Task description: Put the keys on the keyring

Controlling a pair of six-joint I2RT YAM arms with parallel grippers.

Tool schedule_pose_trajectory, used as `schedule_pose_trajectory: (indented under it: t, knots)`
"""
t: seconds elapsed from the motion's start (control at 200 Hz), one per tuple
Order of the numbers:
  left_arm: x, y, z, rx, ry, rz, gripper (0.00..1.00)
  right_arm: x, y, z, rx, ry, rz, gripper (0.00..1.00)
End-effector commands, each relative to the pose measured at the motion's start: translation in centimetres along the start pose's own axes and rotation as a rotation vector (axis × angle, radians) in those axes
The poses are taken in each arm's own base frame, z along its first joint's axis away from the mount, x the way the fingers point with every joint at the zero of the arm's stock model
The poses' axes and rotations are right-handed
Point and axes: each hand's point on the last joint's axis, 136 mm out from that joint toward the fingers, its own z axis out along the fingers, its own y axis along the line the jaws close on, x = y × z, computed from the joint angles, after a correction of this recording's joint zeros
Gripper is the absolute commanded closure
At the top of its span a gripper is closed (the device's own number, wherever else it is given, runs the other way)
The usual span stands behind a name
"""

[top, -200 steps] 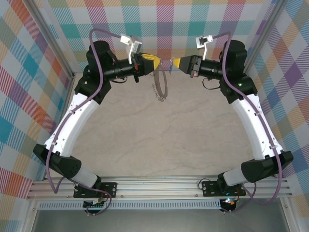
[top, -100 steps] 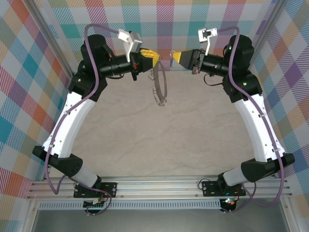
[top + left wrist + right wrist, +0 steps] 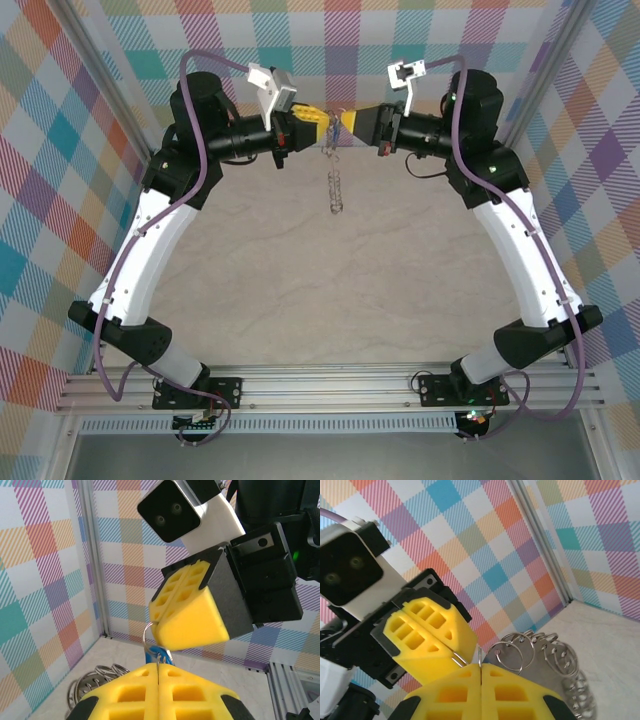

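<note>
The keyring (image 3: 334,185), a grey metal hoop fringed with small loops, hangs edge-on over the far middle of the table. My left gripper (image 3: 325,122) is shut on a thin wire at its top. In the left wrist view the left gripper (image 3: 159,672) pinches that wire, and the keyring's loops (image 3: 95,677) hang below left. My right gripper (image 3: 346,121) faces it tip to tip, shut on the small ring of the keys (image 3: 156,655), whose blue tag dangles between the two tips. In the right wrist view the right gripper (image 3: 480,669) is shut on a wire, beside the keyring (image 3: 540,668).
Plaid walls enclose the table (image 3: 330,290) on three sides, with metal posts at the far corners. Both arms arch inward from their bases at the near rail (image 3: 330,385).
The right gripper has moved left until its tip nearly touches the left gripper's. The left gripper rose and rolled, so the keyring now hangs edge-on and straight down.
</note>
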Motion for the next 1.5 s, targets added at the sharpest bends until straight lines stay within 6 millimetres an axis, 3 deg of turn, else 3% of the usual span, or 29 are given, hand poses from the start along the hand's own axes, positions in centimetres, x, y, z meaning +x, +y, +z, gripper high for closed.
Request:
schedule_pose_trajectory:
  t: [0.0,0.785,1.16,1.495]
  knots:
    - [-1.4,-0.9,0.0,0.028,-0.037,0.027,1.0,-0.4,0.2,-0.3,0.048,-0.021,-0.069,1.0]
    - [-1.3,-0.3,1.0,0.046,-0.054,-0.015,1.0,-0.7,0.9,-0.3,0.034,-0.023,-0.095,1.0]
    - [-1.4,-0.3,0.8,0.041,-0.052,-0.01,1.0,-0.2,0.1,-1.7,0.132,-0.022,-0.123,1.0]
    - [-1.4,-0.5,0.6,0.04,-0.047,-0.006,1.0,-0.1,1.2,-2.1,0.093,-0.022,-0.114,1.0]
